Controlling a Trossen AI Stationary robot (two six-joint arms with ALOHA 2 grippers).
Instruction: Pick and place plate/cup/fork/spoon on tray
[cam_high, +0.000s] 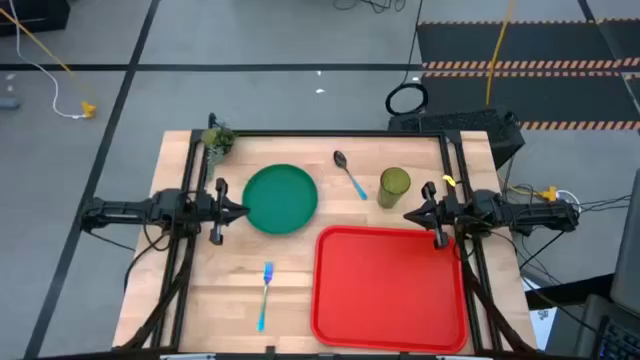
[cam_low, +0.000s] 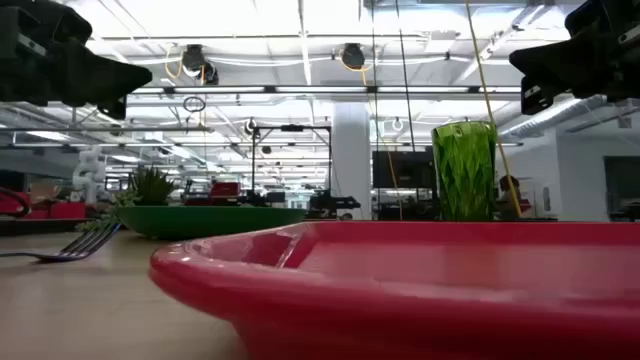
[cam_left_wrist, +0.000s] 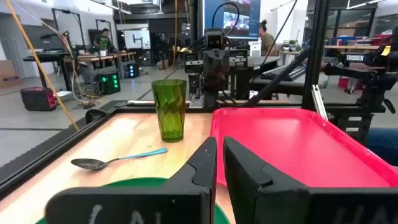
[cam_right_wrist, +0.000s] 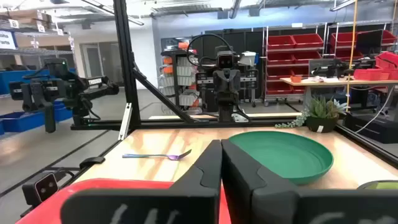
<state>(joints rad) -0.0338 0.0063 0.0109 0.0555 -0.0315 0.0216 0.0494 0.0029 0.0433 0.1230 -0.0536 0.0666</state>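
The dark-green plate (cam_high: 280, 198) lies flat on the table left of centre. The olive-green cup (cam_high: 394, 186) stands upright beyond the red tray (cam_high: 390, 290), which lies at the near right. The spoon (cam_high: 349, 174) lies between plate and cup. The fork (cam_high: 265, 294) lies at the near left. My left gripper (cam_high: 243, 211) hovers at the plate's left edge, shut and empty; it also shows in its wrist view (cam_left_wrist: 220, 163). My right gripper (cam_high: 409, 216) hovers over the tray's far edge near the cup, shut and empty (cam_right_wrist: 221, 163).
A small potted plant (cam_high: 217, 140) stands at the table's far left corner. Black frame rails (cam_high: 330, 132) run along the table's far edge and sides. Bare wood shows between the fork and the tray.
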